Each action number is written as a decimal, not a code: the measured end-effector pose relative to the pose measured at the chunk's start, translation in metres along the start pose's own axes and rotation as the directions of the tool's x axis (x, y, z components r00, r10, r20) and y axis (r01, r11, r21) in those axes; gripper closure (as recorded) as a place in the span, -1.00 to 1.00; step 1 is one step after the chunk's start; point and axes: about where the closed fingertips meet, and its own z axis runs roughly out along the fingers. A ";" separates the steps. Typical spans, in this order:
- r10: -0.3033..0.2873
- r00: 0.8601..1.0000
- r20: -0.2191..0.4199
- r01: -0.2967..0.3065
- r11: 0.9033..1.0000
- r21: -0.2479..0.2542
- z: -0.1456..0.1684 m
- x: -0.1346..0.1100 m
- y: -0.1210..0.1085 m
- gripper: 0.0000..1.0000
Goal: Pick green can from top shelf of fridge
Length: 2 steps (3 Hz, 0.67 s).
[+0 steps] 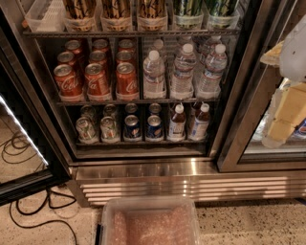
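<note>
Sitting nearest, low in the middle, is a clear rectangular plastic bin (149,206) on the pale speckled floor (239,225). Loops of dark cable (14,148) lie on the floor to the left, beside the open black-framed door (24,184).

At the right edge, close to the camera, hangs the white and yellowish gripper (284,117), in front of the closed right-hand glass door (267,143). It is fully open. It holds nothing of the fridge's stock.

Behind the bin runs the ribbed stainless-steel base (191,184) of the large dark display fridge (229,95). Its lowest rack holds short silver-green cans (87,129) on the left, blue cans (132,127) in the middle and small bottles (178,122) on the right. The middle rack carries short red cola cans (98,79) on the left and clear water bottles (184,72) on the right.

Farthest up, the thin grey wire top shelf (129,33) bears clear plastic trays (187,21). Tall gold-and-black cans (114,9) fill the three trays next to the empty far-left one. The tall dark green can (187,7) stands upright in a tray on the right, with a second green can (221,7) just beside it, farther right. Both are cut off by the top edge and are well apart from the gripper.
</note>
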 end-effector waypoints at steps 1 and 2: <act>0.000 1.000 0.000 0.000 1.000 0.000 0.000 0.000 0.000 -1.00; 0.023 0.997 0.074 -0.025 0.999 0.020 -0.002 -0.010 -0.005 -1.00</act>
